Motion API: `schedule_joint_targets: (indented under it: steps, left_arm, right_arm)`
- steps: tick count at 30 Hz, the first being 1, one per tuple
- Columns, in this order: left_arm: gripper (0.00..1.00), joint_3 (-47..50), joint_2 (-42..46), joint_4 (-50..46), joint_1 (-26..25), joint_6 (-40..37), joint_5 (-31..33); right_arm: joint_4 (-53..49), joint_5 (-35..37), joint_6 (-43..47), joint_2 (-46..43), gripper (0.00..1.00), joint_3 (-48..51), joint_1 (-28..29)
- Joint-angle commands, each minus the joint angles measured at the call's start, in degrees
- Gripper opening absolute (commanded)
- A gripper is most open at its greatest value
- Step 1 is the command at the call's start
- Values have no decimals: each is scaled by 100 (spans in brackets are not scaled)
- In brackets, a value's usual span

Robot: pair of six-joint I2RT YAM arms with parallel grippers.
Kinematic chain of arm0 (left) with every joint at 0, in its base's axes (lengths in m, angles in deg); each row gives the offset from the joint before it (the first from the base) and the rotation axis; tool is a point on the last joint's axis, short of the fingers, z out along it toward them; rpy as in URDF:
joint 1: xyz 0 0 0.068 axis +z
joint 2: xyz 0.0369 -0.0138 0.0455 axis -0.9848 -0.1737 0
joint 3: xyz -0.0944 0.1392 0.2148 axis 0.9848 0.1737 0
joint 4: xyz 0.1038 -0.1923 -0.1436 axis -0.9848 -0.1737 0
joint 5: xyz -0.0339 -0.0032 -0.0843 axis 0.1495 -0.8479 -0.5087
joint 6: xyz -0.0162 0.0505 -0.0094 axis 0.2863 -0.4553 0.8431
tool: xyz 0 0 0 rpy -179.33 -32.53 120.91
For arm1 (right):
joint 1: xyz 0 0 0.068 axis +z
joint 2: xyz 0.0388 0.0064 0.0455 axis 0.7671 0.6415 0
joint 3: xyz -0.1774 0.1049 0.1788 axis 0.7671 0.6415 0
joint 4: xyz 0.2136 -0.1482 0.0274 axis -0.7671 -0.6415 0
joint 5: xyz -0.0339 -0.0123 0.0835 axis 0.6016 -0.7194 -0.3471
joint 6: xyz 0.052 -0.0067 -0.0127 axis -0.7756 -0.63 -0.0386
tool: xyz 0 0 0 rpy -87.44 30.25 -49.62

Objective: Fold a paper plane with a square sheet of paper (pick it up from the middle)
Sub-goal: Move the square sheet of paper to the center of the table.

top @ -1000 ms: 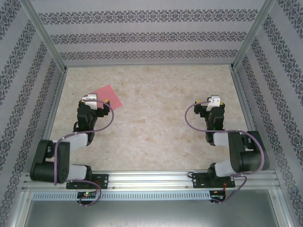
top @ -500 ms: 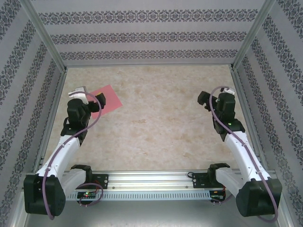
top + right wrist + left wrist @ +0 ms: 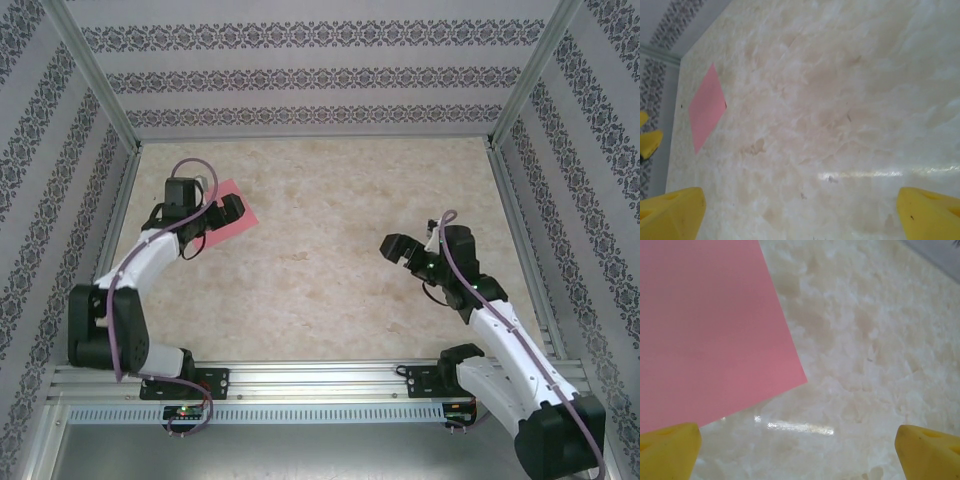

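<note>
Left gripper [image 3: 800, 449] hangs wide open, paper [image 3: 705, 330] flat just ahead-left of it, likely lining you up for a middle pick; right gripper [image 3: 396, 246] sits open, well apart from paper.

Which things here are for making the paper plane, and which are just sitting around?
For the job:
- square sheet of paper, lying flat
- left claw, open by its edge
- right claw, open, far from it

Just there:
- marbled table
- patterned walls
</note>
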Motion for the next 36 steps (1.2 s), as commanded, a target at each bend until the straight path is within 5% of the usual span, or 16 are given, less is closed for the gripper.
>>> schedule_joint_targets:
  steps: [1, 14, 20, 25, 36]
  left_arm:
    - [100, -459, -525, -692, -59, -61, -267]
    - [100, -2889, -3103, -1392, -71, -258, 386]
    - [100, -3431, -3771, -1498, -80, -206, -178]
    - [100, -2925, -3720, -1344, -249, -175, -656]
    - [100, -1934, -3417, -638, -2115, 61, -1273]
  right_arm:
    - [-13, 318, -95, 382, 98, -264, 467]
    - [36, 1347, -17, 2430, 98, -1461, 1663]
    - [126, 1421, -117, 2965, 98, -1696, 1689]
    - [118, 1854, -482, 3137, 98, -1712, 1727]
    - [-268, 2516, -1546, 2085, 98, -792, 1840]
